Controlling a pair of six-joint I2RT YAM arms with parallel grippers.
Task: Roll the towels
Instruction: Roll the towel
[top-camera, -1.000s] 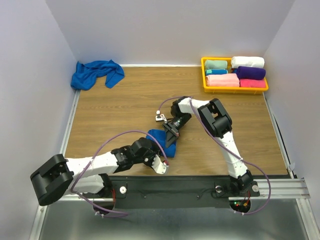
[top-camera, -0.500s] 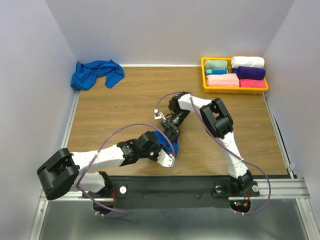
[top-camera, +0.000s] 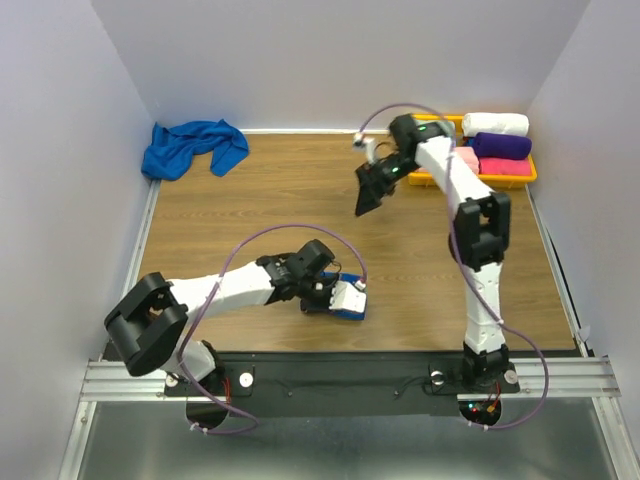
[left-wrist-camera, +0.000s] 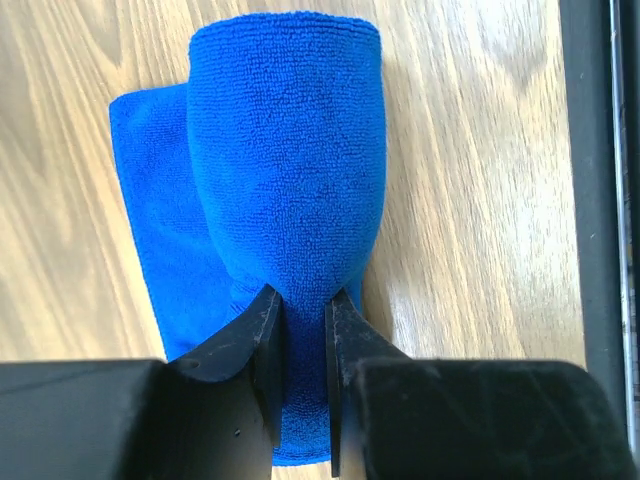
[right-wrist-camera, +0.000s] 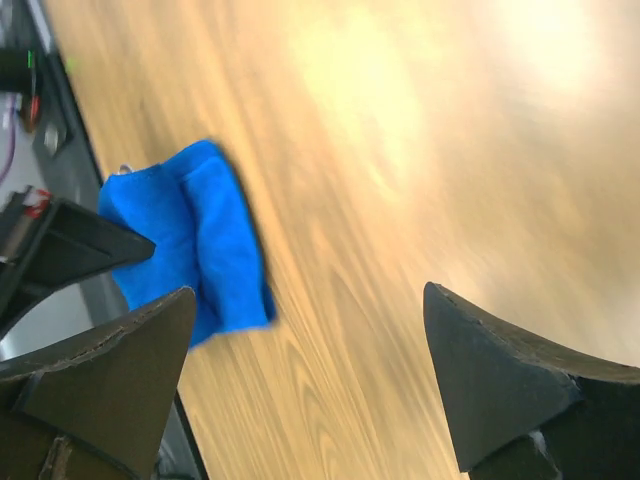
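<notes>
Down near the table's (top-camera: 250, 210) near edge, clamping the rolled towel (left-wrist-camera: 285, 150) in the left gripper (left-wrist-camera: 303, 300); right gripper (right-wrist-camera: 307, 292) aloft, jaws wide apart; other towel (top-camera: 190, 145) crumpled at far-left corner.

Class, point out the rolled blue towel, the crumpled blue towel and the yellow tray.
rolled blue towel (left-wrist-camera: 290, 150), left wrist view, middle of the roll.
crumpled blue towel (top-camera: 190, 145), top external view, centre of the heap.
yellow tray (top-camera: 505, 179), top external view, its near rim.
</notes>
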